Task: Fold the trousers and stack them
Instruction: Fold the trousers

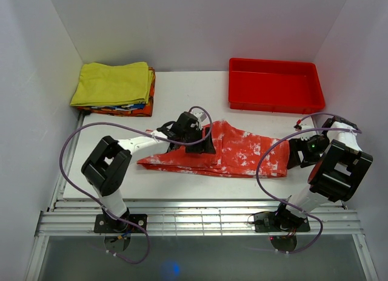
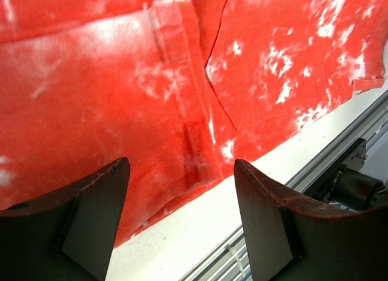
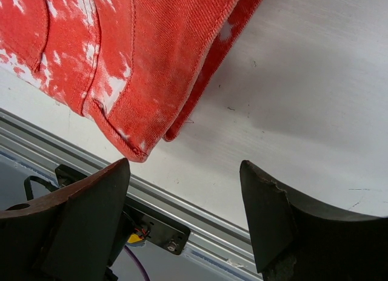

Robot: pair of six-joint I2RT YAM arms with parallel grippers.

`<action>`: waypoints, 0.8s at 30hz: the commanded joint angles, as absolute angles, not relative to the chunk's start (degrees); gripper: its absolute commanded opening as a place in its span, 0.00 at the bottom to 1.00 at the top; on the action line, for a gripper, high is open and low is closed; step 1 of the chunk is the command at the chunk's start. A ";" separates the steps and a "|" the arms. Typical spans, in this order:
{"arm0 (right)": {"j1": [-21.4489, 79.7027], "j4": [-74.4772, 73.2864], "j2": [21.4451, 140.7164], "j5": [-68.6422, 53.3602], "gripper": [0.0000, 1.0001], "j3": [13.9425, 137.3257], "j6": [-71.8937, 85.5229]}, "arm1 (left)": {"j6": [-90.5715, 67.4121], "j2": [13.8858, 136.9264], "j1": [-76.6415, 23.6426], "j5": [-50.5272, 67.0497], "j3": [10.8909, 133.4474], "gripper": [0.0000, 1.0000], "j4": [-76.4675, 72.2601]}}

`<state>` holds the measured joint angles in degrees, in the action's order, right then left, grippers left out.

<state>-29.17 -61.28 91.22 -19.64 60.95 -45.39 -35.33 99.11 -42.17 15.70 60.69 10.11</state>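
1. The trousers [image 1: 242,152] lie along the tabletop's [image 1: 182,96] near edge; our left tool [image 2: 182,165] hangs open above them, our right tool [image 3: 185,165] open beside their end
2. We may pinch one layer only, skewing the fold

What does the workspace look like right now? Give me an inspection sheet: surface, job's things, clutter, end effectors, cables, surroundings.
Surface: white table, with bare areas around the cloth.
Job's things: trousers lie flat near the front edge with their layers overlapping, and are not yet stacked.
Clutter: a folded yellow garment sits on a colourful pile at the far left; a red tray is at the far right.
End effectors: left end effector is open over the trousers' near edge; right end effector is open over bare table beside the trousers' end.
Cables: purple cables loop from both arms, and one crosses above the trousers.
Surroundings: white walls on three sides, metal rails in front.
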 commanded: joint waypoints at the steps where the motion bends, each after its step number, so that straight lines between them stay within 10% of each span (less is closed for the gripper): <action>1: -29.18 -61.78 90.26 -21.00 0.79 60.82 -46.23 | -31.83 94.84 -41.93 15.11 64.68 0.81 11.94; 24: -27.42 -59.77 90.26 -24.43 0.71 58.19 -44.30 | 6.33 84.19 6.50 29.19 60.91 0.98 44.82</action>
